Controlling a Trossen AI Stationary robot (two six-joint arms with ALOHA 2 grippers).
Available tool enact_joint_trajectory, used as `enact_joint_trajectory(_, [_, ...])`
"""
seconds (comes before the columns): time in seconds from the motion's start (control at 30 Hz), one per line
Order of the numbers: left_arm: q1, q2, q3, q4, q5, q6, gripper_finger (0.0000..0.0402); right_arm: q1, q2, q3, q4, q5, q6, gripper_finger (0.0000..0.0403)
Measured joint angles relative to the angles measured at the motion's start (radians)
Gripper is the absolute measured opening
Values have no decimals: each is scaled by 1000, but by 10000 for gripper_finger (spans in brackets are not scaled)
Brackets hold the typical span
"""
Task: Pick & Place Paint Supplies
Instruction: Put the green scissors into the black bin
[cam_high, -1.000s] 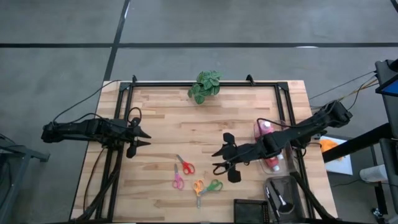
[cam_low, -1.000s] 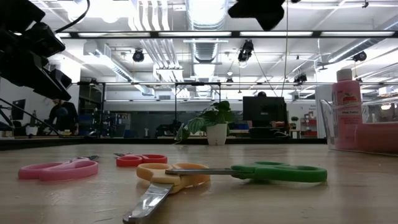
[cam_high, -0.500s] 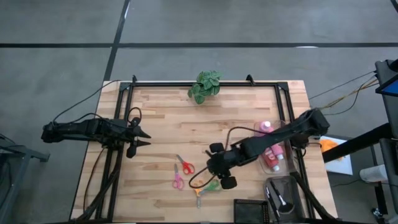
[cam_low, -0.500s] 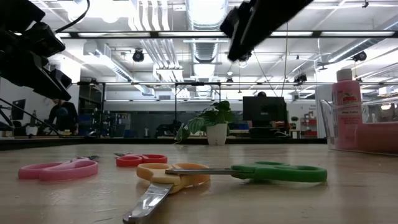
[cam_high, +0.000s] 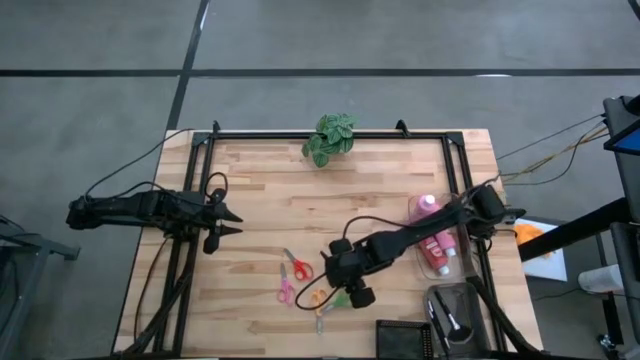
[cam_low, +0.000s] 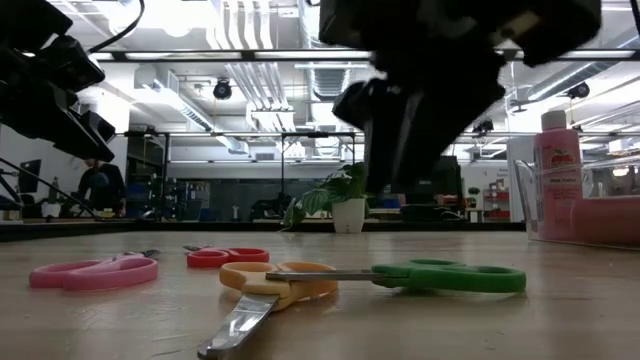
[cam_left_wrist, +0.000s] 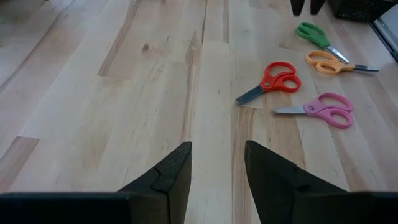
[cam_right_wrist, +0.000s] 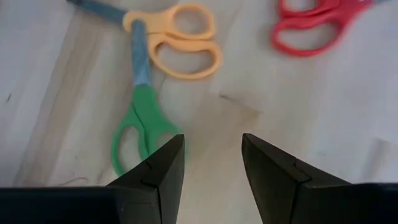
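Right gripper (cam_high: 337, 278) hangs low over the table (cam_high: 260, 190), fingers (cam_right_wrist: 155, 171) parted with a clear gap, nothing between them. Just under and ahead of it lie the green scissors (cam_right_wrist: 142, 127) and orange scissors (cam_right_wrist: 177, 43), the green pair's blade across the orange handles; the red scissors (cam_right_wrist: 317, 25) are a bit farther out. In the low view the gripper (cam_low: 415, 140) fills the upper middle, above the green scissors (cam_low: 450, 277), not touching.

Paint supplies sit back behind this gripper, along its arm toward the table's right edge: a pink bottle (cam_high: 428, 206) with white cap stands in a clear bin (cam_high: 450, 268), a red bottle (cam_high: 436, 252) beside it. Dark brushes (cam_high: 447, 322) are in a second container near the front edge.

Left gripper (cam_high: 228, 218) waits at the table's left side, fingers (cam_left_wrist: 174, 177) apart, empty; pink scissors (cam_left_wrist: 320, 109) and the others lie well ahead of it.

Plant (cam_high: 328, 138) at the far edge.
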Motion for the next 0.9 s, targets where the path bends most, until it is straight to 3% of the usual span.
enact_joint_trajectory(0.17, [0, 0, 0, 0, 0, 0, 149, 12, 77, 30, 0, -58, 1, 157])
enact_joint_trajectory(0.43, [0, 0, 0, 0, 0, 0, 149, 27, 146, 60, 2, -55, 1, 157])
enact_joint_trajectory(0.9, [0, 0, 0, 0, 0, 0, 149, 27, 139, 58, -62, -9, 35, 157])
